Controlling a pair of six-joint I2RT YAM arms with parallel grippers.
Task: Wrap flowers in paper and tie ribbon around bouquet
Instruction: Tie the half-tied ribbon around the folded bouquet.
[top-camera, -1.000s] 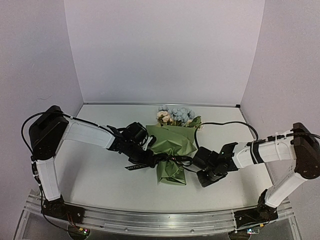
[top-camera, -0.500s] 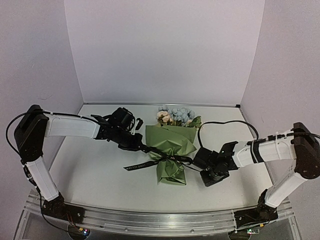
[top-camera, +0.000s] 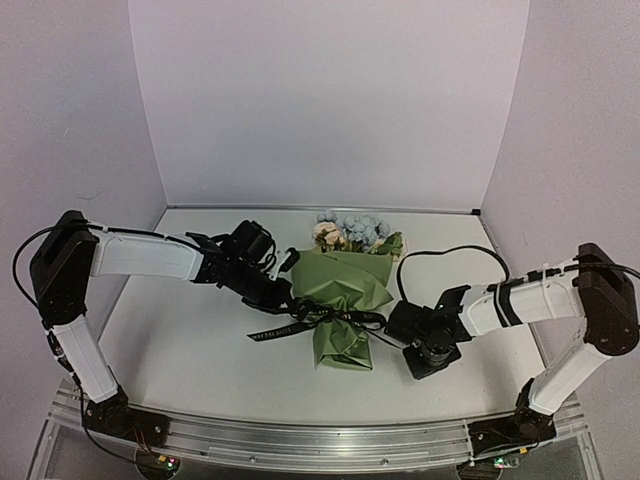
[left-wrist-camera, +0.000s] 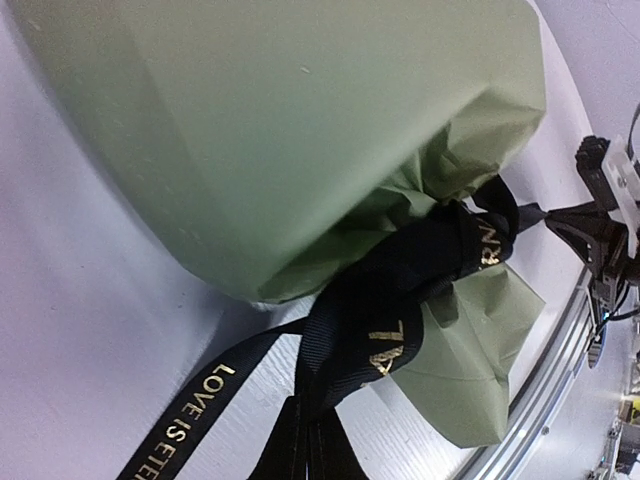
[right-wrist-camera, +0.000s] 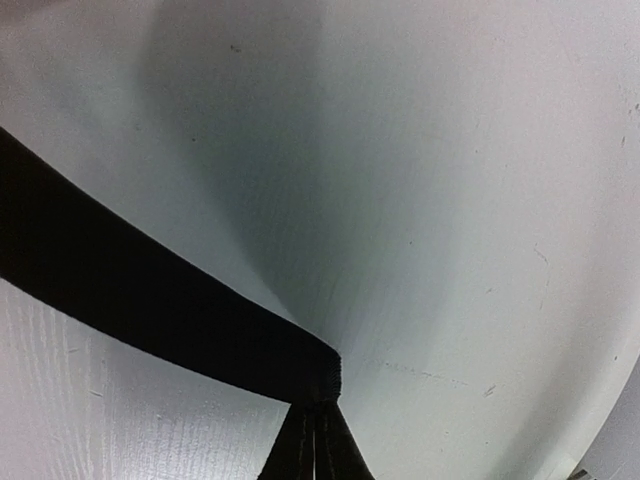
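bouquet: lying mid-table, flowers at the far end
ribbon: cinched round the paper neck, lettered tail loose at left
left gripper: clamped on ribbon beside the knot
right gripper: pinching the other end, taut
in the way: black cable looping right of the flowers

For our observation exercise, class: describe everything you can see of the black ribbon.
The ribbon is a narrow black woven band with gold lettering, wrapped around the pinched waist of the olive-green paper. One lettered tail lies flat on the white table on the left arm's side. The left tool pinches one strand and the right tool pinches the other end. Both are shut.
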